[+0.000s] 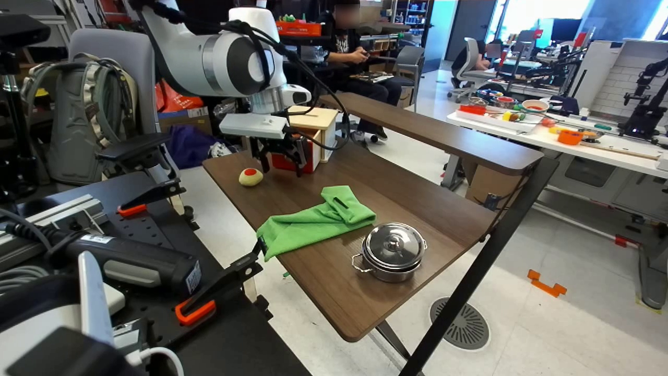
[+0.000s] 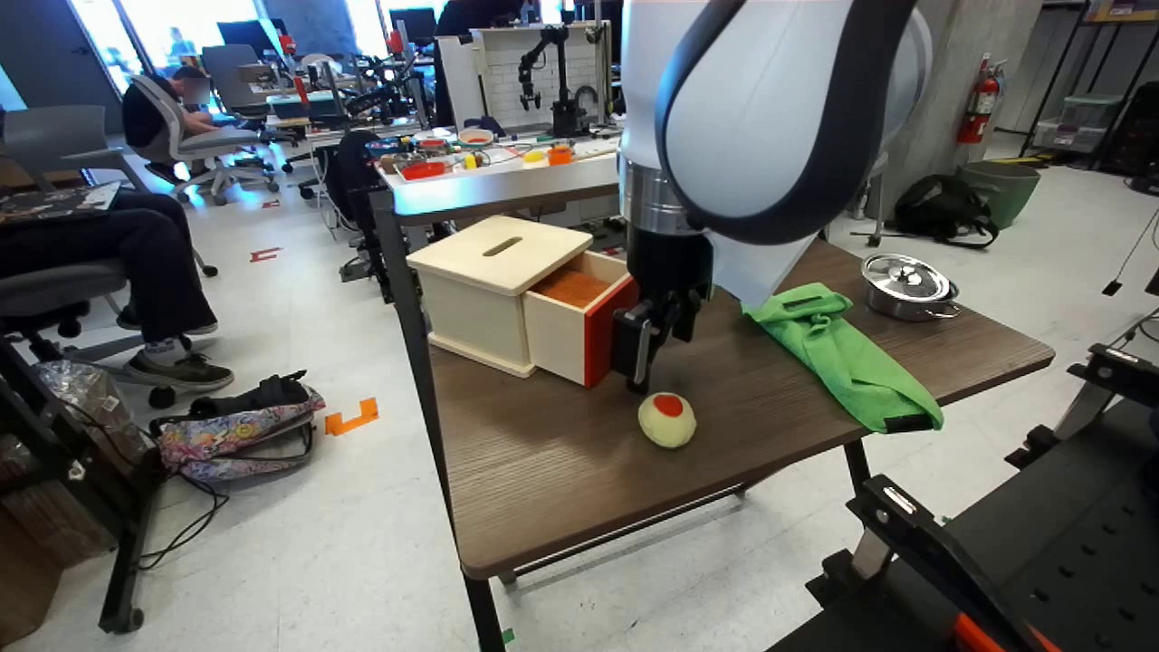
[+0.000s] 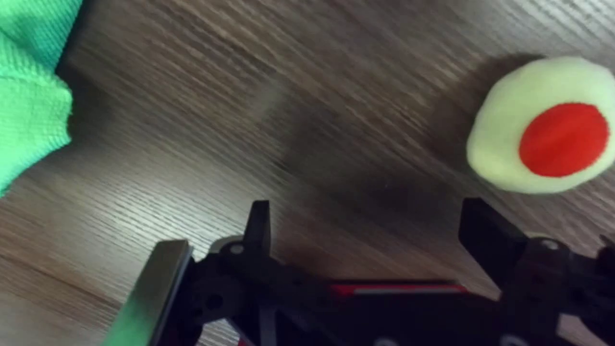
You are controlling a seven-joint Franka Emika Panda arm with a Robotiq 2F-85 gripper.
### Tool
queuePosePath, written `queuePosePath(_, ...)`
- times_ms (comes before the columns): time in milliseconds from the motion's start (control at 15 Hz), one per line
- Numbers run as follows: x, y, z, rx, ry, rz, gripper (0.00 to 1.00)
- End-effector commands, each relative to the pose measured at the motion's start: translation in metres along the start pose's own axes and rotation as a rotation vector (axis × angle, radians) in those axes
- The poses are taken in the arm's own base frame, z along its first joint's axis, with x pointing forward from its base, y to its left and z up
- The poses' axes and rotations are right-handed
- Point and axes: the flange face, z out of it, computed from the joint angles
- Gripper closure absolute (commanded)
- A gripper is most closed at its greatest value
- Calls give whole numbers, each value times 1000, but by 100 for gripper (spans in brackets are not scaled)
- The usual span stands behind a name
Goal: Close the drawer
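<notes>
The drawer (image 2: 602, 330) has a red front and pale wooden sides, with an orange-brown inside. It sticks well out of a small pale wooden box (image 2: 475, 308) with a slotted top. In an exterior view its red front (image 1: 313, 152) is partly hidden behind my gripper (image 1: 282, 171). My gripper (image 2: 661, 362) is open and points down just in front of the red front; I cannot tell whether they touch. In the wrist view the open fingers (image 3: 367, 201) have only table between them. A strip of the drawer's red edge (image 3: 336, 289) shows below them, mostly hidden by the gripper.
A pale ball with a red patch (image 2: 667, 421) lies close to my gripper on the brown table (image 2: 543, 489). A green cloth (image 1: 313, 224) and a lidded steel pot (image 1: 394, 250) lie farther along. A raised shelf (image 1: 433, 130) runs along one table side.
</notes>
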Motion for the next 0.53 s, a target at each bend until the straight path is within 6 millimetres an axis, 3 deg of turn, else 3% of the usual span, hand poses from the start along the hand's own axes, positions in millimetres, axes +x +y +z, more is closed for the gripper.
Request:
queuePosePath(0, 4, -9, 5, -33, 93, -67, 0)
queuePosePath(467, -3, -9, -20, 14, 258, -64, 0)
